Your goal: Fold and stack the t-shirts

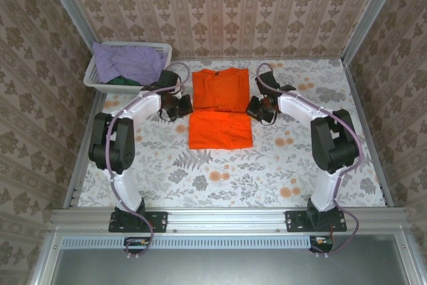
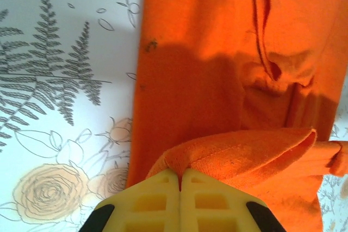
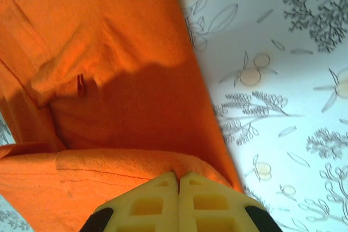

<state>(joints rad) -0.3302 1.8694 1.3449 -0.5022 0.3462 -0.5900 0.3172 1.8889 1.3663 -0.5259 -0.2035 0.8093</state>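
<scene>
Overhead, the orange t-shirt [image 1: 220, 108] is seen spread on the floral tablecloth [image 1: 300, 165]. It is flanked by the left gripper [image 1: 185, 106] and the right gripper [image 1: 253, 108], one at each side edge. A lavender t-shirt [image 1: 130, 61] and a dark green t-shirt [image 1: 123, 81] are heaped in the white lattice basket [image 1: 162, 50] at the far left. From the left wrist, the fingers are seen pressed together on a doubled fold of orange cloth, with the rest stretched beyond. From the right wrist, the jaws are likewise clamped on the shirt's folded edge.
</scene>
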